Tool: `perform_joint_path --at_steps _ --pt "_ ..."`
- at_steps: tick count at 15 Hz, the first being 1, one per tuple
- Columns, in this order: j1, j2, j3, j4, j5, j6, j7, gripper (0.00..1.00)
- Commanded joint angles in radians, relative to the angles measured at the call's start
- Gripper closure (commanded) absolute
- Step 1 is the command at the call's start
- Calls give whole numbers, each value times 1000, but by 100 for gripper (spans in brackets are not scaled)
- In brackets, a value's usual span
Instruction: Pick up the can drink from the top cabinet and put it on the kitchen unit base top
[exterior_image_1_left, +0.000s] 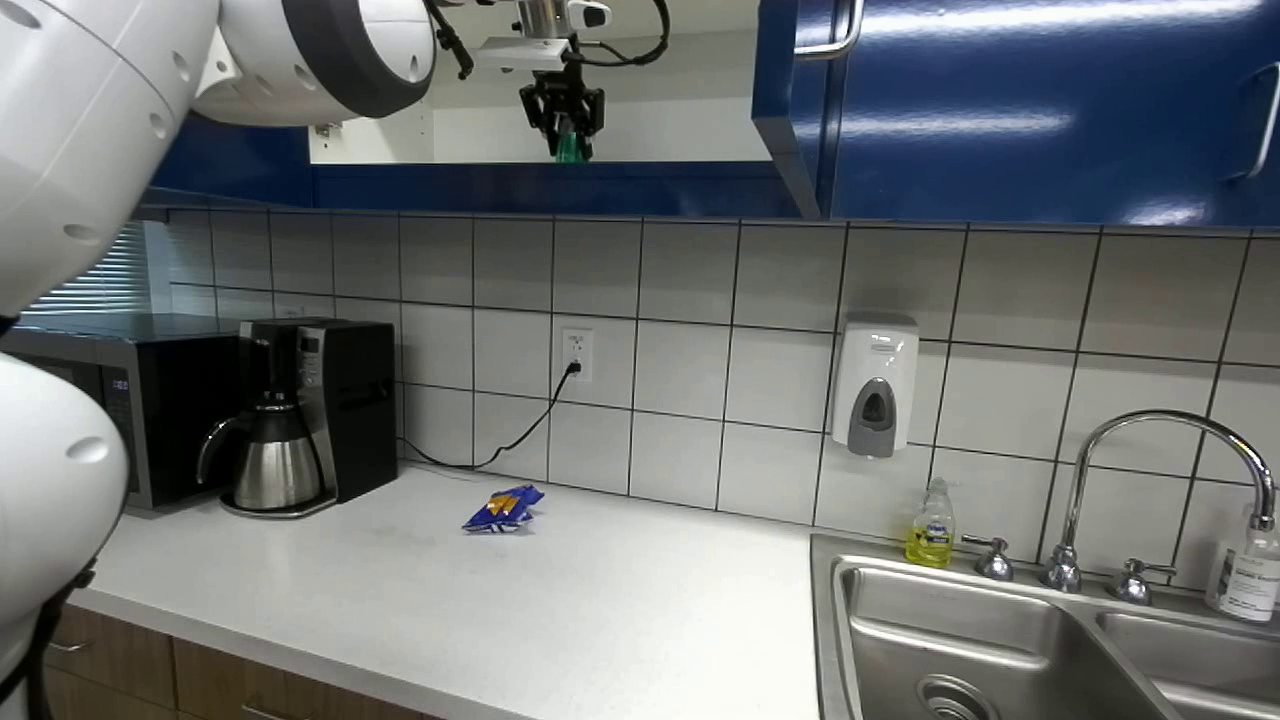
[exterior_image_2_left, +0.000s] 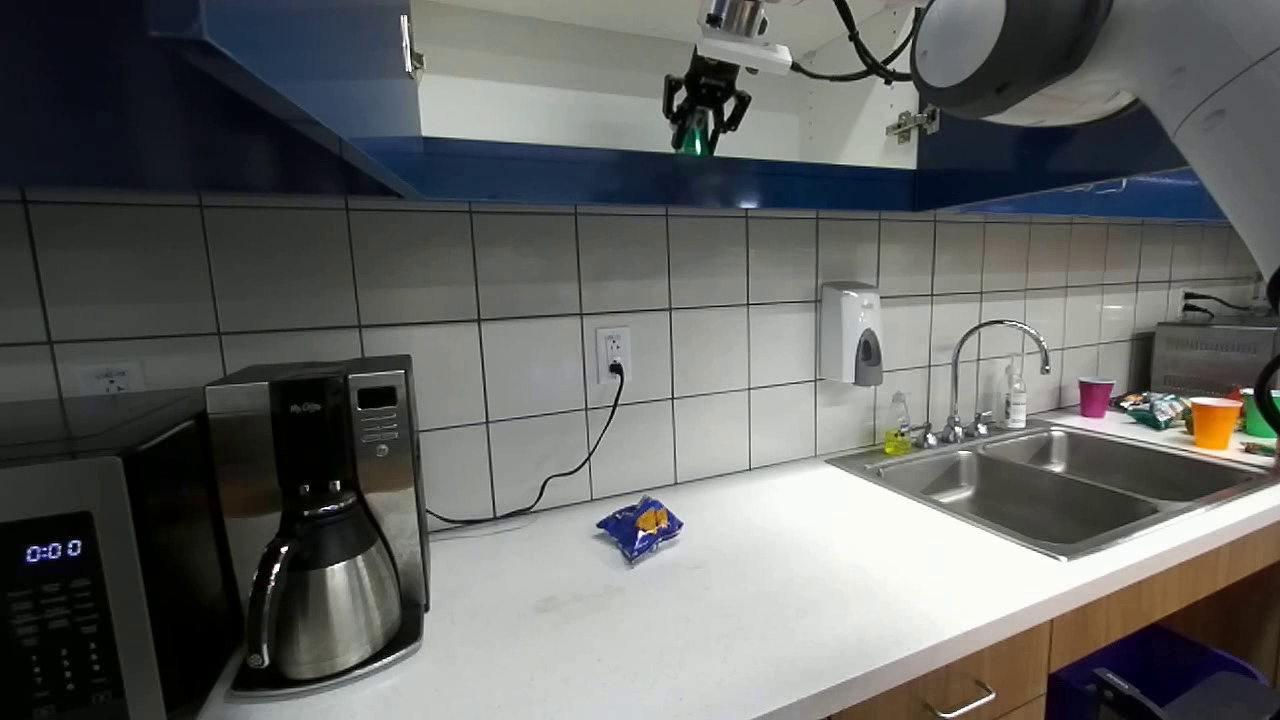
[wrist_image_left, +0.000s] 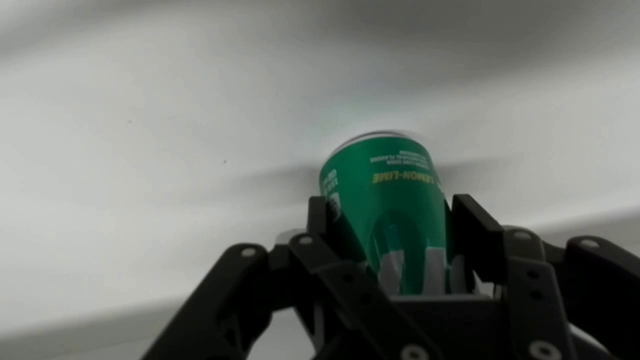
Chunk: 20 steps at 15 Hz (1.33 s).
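Observation:
The can drink, green with "lemon-lime" lettering, stands in the open top cabinet (exterior_image_1_left: 450, 188). In the wrist view the can (wrist_image_left: 395, 200) sits between my two fingers, which lie against both its sides. My gripper (wrist_image_left: 387, 220) looks shut on it. In both exterior views my gripper (exterior_image_1_left: 568, 135) points down into the white interior, and only a bit of the can (exterior_image_2_left: 695, 142) shows below the fingers. The cabinet's blue front edge hides its lower part. I cannot tell whether it touches the shelf. The kitchen unit base top (exterior_image_1_left: 650, 600) is the white countertop below.
A blue-and-yellow packet (exterior_image_1_left: 503, 509) lies on the countertop. A coffee maker (exterior_image_2_left: 340, 520) and a microwave (exterior_image_2_left: 90, 560) stand at one end, a steel sink (exterior_image_2_left: 1040, 480) with a tap (exterior_image_2_left: 957, 370) at the other. An open blue door (exterior_image_1_left: 790, 110) flanks the cabinet opening.

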Motion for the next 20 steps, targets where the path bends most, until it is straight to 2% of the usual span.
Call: perform_joint_path --at_steps 1,12,20 --pt "-8 -32 -11 15 -3 -52 5 61" --pt "-30 -147 -16 -24 19 -144 -20 61" --pt "-36 -252 -18 -117 31 -235 -28 61"
